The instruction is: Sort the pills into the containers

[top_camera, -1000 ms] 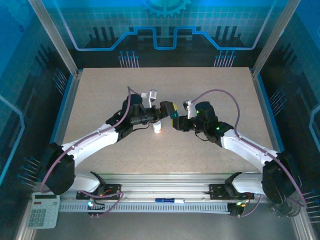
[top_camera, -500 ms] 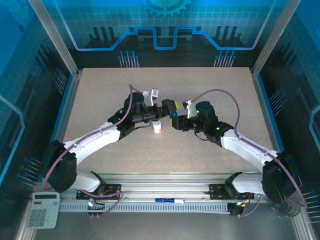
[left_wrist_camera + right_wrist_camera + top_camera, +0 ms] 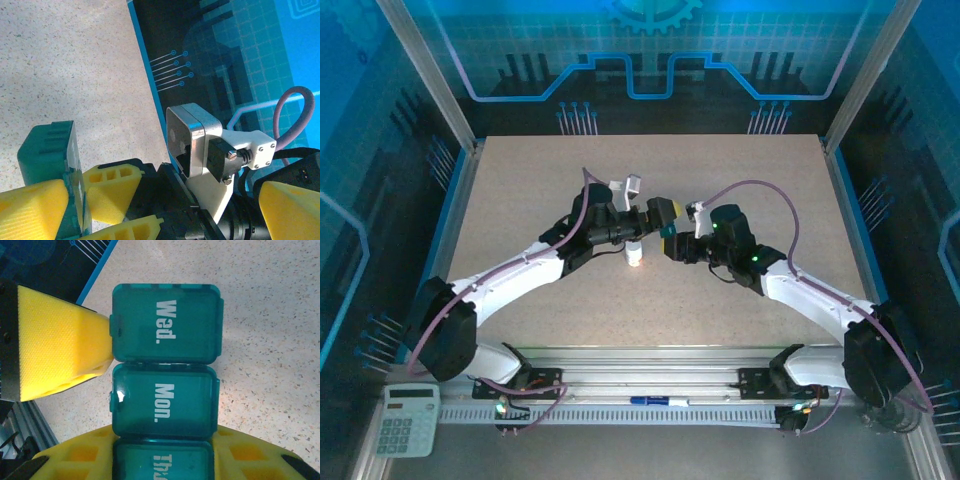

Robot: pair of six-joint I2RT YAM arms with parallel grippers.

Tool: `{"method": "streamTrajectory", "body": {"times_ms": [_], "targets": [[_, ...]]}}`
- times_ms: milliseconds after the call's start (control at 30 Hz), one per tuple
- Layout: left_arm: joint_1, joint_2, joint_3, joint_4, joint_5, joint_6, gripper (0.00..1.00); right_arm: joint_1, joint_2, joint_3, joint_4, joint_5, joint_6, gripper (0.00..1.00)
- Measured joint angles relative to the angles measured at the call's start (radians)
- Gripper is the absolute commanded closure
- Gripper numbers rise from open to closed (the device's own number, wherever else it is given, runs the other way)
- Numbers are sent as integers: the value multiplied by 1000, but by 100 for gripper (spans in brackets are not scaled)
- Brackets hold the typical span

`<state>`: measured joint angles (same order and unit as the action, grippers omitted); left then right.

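Evidently a handover step: the right gripper is clamped on the teal box at mid-table, and the left gripper stands wide apart, one pad against the tab of the "Wed." lid. Next, I judge, the left gripper must close on the box and the right one let go. The plastic looks smooth and hard, the lids rounded-square, the pad dimpled and foam-like.

- The surface was speckled beige, with blue edging along its left and right sides.
- A small white item lay on it near the middle; its kind could not be told.
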<state>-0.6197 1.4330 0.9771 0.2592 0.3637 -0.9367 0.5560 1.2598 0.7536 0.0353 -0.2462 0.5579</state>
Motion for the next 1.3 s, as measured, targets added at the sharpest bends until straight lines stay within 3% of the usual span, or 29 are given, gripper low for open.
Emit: {"method": "streamTrajectory", "body": {"times_ms": [600, 1300], "targets": [[-44, -15, 42, -15, -60, 31, 1, 7, 13, -42, 0, 10, 0, 64], [55, -132, 12, -283, -211, 243, 1, -1, -23, -182, -152, 151, -118, 59]]}}
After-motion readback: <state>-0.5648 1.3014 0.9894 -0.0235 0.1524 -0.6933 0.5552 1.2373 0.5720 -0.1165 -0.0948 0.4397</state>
